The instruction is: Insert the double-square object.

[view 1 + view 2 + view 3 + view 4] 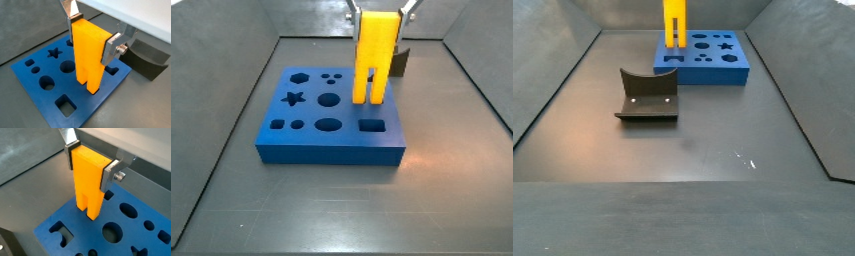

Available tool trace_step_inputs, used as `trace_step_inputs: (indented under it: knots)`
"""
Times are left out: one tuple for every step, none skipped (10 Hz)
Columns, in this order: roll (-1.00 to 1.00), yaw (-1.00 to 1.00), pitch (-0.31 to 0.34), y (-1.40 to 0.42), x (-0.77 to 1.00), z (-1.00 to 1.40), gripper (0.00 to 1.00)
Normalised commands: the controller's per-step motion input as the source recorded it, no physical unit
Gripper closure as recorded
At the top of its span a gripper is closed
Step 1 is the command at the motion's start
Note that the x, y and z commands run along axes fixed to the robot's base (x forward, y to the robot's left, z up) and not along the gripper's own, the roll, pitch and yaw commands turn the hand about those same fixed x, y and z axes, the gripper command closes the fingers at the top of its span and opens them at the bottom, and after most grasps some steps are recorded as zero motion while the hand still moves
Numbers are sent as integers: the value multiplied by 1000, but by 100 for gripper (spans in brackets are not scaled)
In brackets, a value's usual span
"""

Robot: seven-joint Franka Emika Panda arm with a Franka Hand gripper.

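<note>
I am holding the yellow block [90, 52] upright, the gripper [93, 37] clamping its solid upper part between the silver fingers [111, 47], and its two square prongs are hanging just over the blue board [325, 145], near the board's right edge in a side view. The board is a matte slab cut with star, hexagon, round, oval and square holes, and bare dark floor [714, 150] is lying open around most of it up to the sloping walls. The dark fixture [647, 97] is standing close to the board, nearer the camera in a side view.
</note>
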Motion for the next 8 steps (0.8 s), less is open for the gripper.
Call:
trace_step_inputs:
  knots:
    - [-54,0,0,0,26,-263,100]
    - [-29,0,0,0,0,-337,100]
    - [-33,0,0,0,109,-537,100]
    - [-13,0,17,0,257,-783,100]
    - [-14,0,23,0,406,-811,100]
    - [-69,0,17,0,486,-589,100]
    - [-46,-34,0,0,254,-543,100]
    - [0,0,0,80,0,-431,100]
